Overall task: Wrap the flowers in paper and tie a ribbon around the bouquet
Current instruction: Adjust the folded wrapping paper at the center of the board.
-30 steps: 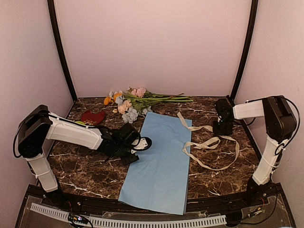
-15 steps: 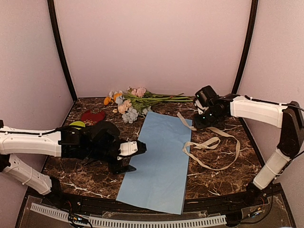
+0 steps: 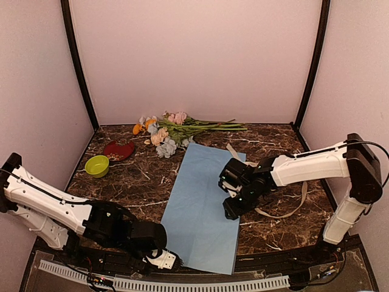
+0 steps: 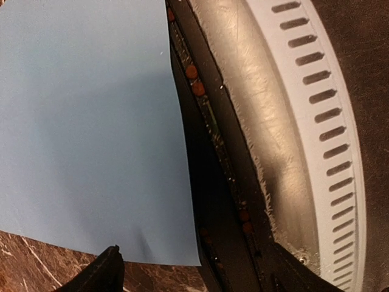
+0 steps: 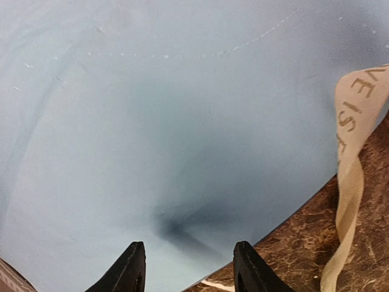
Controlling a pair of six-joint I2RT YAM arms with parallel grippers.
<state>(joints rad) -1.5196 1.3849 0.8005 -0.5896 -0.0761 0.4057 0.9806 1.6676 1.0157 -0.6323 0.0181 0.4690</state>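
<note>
Green bowl (image 3: 97, 165) beside red dish (image 3: 119, 149), ribbon (image 5: 351, 164) partly hidden under right arm (image 3: 304, 168)

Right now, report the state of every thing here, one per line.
Light-blue thin paper sheet: lying flat, blue face up.
Pastel and orange artificial flowers: loose, lying behind the paper, unwrapped.
Cream flat ribbon: untied, loose beside the paper.
Left gripper: open.
Right gripper: open, over the paper.
</note>
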